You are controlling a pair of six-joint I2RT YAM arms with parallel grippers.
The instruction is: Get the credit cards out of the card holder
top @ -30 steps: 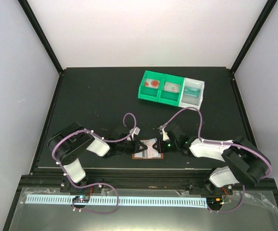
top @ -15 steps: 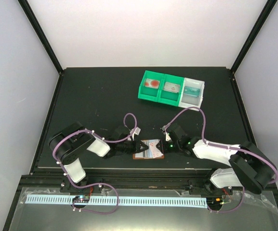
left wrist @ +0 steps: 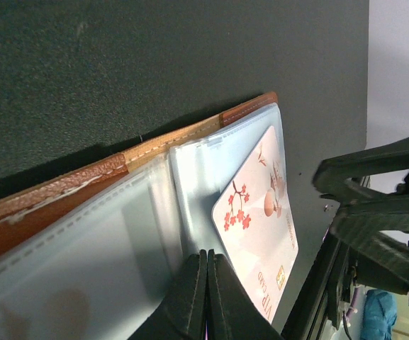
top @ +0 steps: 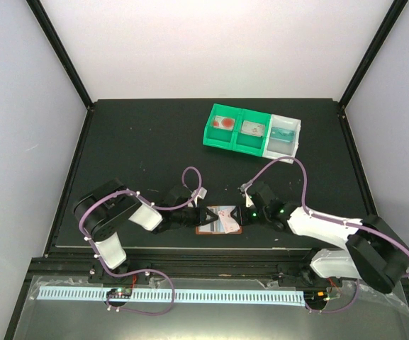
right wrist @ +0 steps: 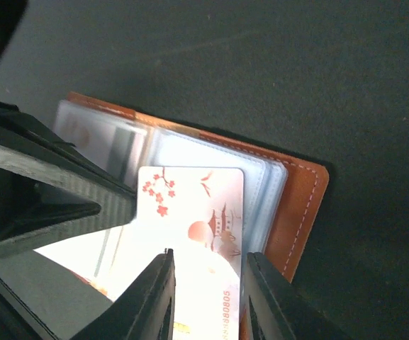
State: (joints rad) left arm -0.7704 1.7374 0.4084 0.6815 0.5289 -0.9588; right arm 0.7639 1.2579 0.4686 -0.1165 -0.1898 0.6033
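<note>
right arm has shifted slightly at the card holder [top: 218,220], open at the table's [top: 140,142] near edge. right gripper [right wrist: 208,255] fingers apart astride a blossom-printed credit card [right wrist: 190,205], its lower end hidden. left gripper [left wrist: 205,258] fingers together on the clear sleeves [left wrist: 190,177]; anything pinched is unclear.

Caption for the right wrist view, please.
Right gripper open astride a blossom-printed credit card lying on the brown card holder.

Black table [top: 133,156] carries the open card holder [top: 215,230] (near edge) and bins [top: 232,145].
</note>
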